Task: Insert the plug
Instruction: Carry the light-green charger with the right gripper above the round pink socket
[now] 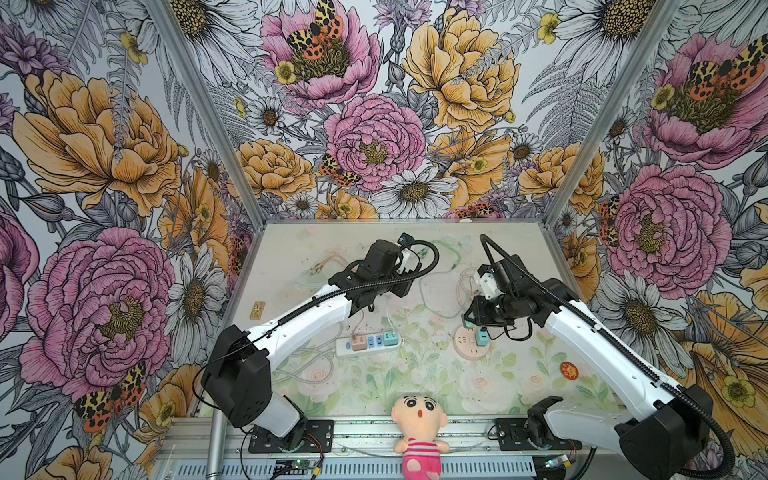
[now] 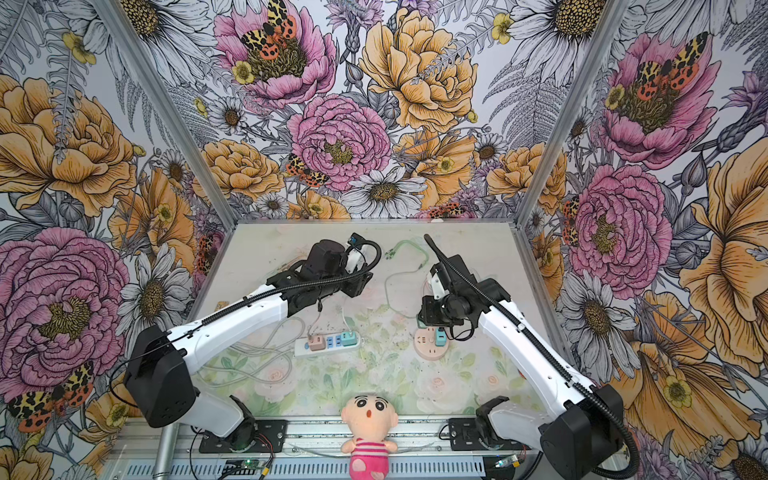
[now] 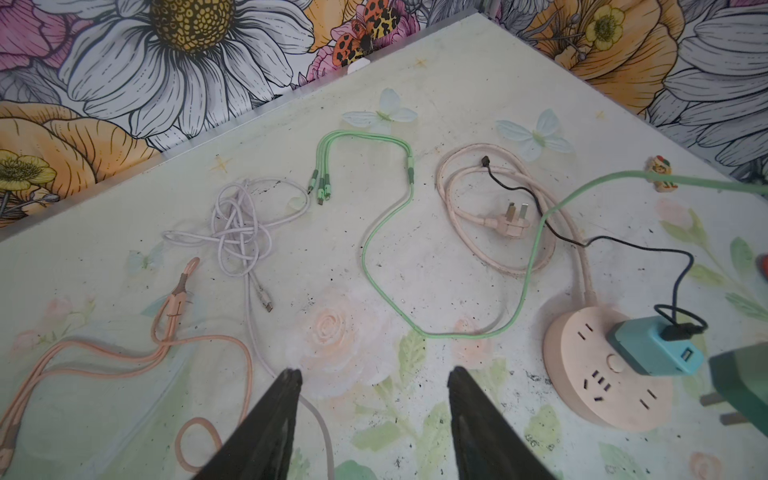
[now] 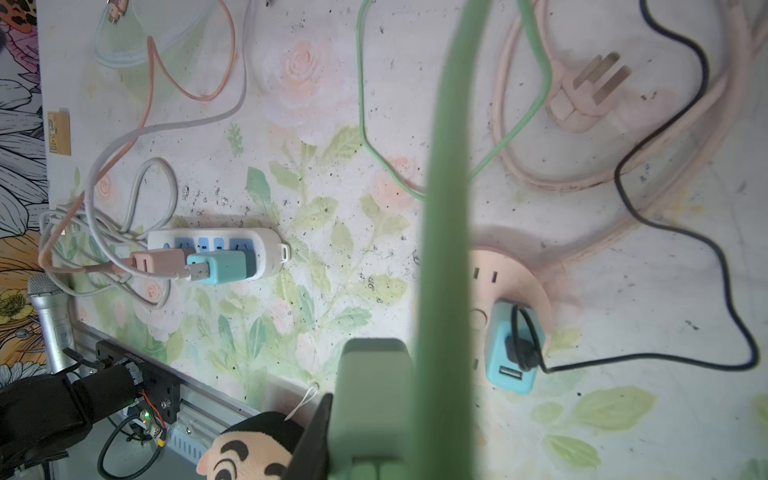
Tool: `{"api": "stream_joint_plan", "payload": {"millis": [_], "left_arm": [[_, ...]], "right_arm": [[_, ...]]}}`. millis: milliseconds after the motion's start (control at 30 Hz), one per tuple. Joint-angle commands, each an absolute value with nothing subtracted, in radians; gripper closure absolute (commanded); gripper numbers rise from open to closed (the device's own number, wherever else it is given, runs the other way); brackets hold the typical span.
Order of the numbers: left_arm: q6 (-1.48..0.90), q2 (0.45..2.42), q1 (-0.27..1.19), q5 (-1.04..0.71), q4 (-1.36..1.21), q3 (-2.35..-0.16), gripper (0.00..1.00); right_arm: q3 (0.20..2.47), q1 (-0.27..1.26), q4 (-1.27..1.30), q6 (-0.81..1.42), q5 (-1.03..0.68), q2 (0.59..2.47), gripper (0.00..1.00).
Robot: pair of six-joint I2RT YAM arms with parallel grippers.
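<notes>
While the right gripper [image 1: 471,322] pinched the green plug [image 4: 372,395] by its flat sides near the round socket [image 3: 598,374], toward the table's right edge, the left gripper [image 3: 374,374] hung half-spread and empty. The plug looked light, rigid and probably slick, and its cable [image 4: 444,208] might tug.

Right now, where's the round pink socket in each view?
Top view: round pink socket right of the white power strip.
Top view: socket in the same spot.
Left wrist: socket at the end of the coiled pink cord.
Right wrist: socket just behind the blurred green cable.
Shared landmark: teal adapter plugged into it.
</notes>
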State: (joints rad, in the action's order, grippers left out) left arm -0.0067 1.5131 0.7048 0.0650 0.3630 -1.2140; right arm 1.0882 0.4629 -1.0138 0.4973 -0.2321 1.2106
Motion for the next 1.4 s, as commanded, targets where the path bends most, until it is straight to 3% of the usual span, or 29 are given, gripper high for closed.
{"api": "stream_joint_plan", "payload": {"millis": [0,900,1367], "left_arm": [[-0.062,1.489,0.700,0.091,0.365,-1.204,0.41],[-0.101,1.542,0.672,0.034,0.330,-1.160,0.41],[-0.106,1.556,0.663,0.024,0.323,-1.150,0.42]], "right_arm": [[1.084,0.514,-1.017,0.560,-0.152,1.236,1.00],[0.949,0.538,-0.899,0.574,0.001,1.347,1.00],[0.936,0.538,-0.880,0.580,-0.012,1.395,1.00]]}}
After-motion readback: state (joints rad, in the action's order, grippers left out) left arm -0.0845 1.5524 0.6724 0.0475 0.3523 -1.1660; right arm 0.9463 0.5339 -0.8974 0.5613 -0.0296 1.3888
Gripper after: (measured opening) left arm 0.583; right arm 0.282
